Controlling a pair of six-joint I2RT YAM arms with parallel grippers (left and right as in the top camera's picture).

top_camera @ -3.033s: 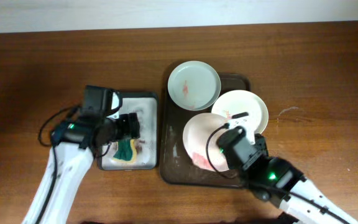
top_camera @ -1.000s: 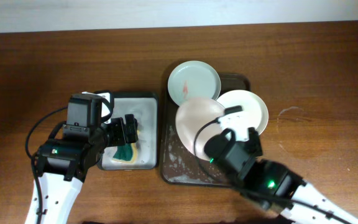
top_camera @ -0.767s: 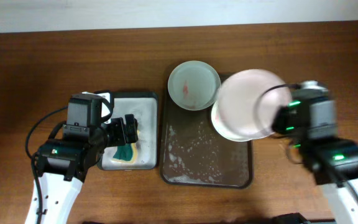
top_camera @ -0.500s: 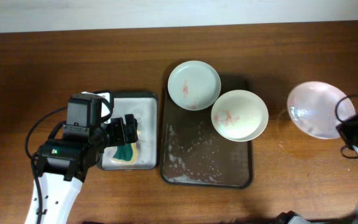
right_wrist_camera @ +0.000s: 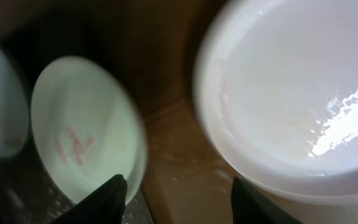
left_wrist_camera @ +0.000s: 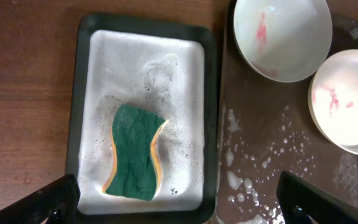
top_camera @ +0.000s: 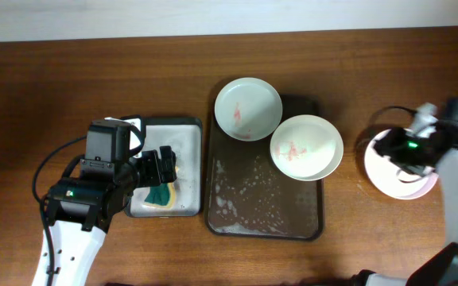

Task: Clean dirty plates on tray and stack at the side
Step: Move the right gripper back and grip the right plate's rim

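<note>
- Plate (top_camera: pixel 393 183) without smears lies on the table (top_camera: pixel 54 79) just beyond the parted right fingers (right_wrist_camera: pixel 107 199), starting the side stack.
- 2 smeared plates (top_camera: pixel 306 147) wait on the tray (top_camera: pixel 261 208).
- Left fingers (left_wrist_camera: pixel 51 196), parted, hover above the sponge (left_wrist_camera: pixel 135 155).

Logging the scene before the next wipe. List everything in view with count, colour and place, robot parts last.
smeared plates: 2, pale mint and white with red smears, on the far half of the brown tray
unsmeared plate: 1, white with a pink tinge, on the table right of the brown tray
brown tray: 1, dark brown, mid-table, foam specks on its bare near half
small tray: 1, dark rim, foamy inside, left of the brown tray
sponge: 1, green with a yellow edge, in the small tray
table: 1, brown wood
left gripper: 1, black, open, above the small tray
right gripper: 1, black, open, over the unsmeared plate
</note>
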